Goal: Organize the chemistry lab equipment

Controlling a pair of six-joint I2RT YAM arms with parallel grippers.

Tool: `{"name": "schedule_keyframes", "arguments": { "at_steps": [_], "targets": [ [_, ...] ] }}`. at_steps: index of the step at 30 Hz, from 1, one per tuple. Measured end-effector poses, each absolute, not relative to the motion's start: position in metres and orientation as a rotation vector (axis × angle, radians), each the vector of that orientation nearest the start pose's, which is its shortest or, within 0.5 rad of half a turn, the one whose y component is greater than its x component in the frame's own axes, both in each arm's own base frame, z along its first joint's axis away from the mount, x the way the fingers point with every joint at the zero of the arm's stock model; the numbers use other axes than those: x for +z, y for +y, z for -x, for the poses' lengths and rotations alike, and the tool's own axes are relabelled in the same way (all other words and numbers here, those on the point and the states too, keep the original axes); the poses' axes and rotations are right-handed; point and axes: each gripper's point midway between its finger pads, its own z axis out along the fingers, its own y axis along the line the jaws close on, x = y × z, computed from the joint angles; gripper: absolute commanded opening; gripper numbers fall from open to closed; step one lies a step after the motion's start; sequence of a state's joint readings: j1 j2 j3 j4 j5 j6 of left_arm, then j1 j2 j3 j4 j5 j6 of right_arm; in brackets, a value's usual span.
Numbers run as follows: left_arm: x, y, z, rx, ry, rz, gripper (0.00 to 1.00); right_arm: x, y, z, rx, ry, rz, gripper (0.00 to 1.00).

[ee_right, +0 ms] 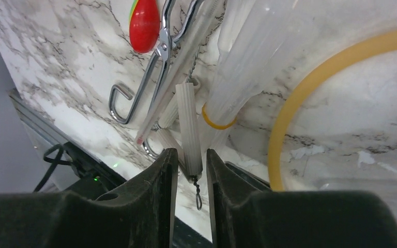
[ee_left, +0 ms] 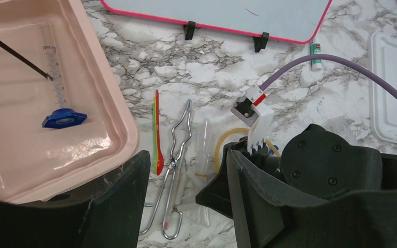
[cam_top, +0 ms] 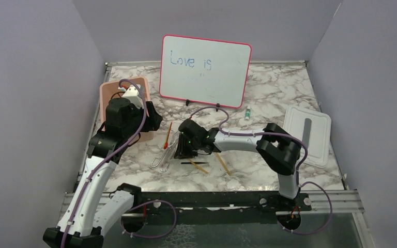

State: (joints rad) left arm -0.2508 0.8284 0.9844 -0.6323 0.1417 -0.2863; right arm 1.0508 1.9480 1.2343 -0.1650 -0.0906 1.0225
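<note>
Two arms, one pick in hand: your right gripper (ee_right: 191,155) straddles the white ribbed rod (ee_right: 188,113) mid-table, just right of the metal tongs (ee_right: 160,49); whether it pinches, you cannot tell. Left gripper (ee_left: 186,165) hangs open, empty. Next: clamp, lift straight.

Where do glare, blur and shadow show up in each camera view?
Top external: even light, soft shadows, pink-framed whiteboard legible. Left wrist: glare patches on the floor of the pink bin. Right wrist: the clear tubes near the lens look washed out and soft.
</note>
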Motion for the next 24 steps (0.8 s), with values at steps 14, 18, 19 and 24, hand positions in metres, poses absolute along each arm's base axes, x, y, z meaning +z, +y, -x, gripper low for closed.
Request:
{"name": "schedule_keyframes", "arguments": {
  "at_steps": [14,18,19,24],
  "targets": [
    [0.256,-0.104,-0.257,-0.438,2.074,-0.068,0.61,0.062,0.437,-0.190,0.924,2.697,0.053,0.09],
    [0.255,-0.104,-0.257,-0.441,2.078,-0.055,0.63,0.078,0.429,-0.187,0.941,2.664,0.075,0.08],
    [0.255,-0.104,-0.257,-0.443,2.080,-0.051,0.64,0.083,0.428,-0.187,0.948,2.652,0.085,0.08],
    [0.254,-0.106,-0.258,-0.464,2.088,-0.020,0.66,0.105,0.421,-0.186,0.998,2.563,0.173,0.07]
  ]
}}
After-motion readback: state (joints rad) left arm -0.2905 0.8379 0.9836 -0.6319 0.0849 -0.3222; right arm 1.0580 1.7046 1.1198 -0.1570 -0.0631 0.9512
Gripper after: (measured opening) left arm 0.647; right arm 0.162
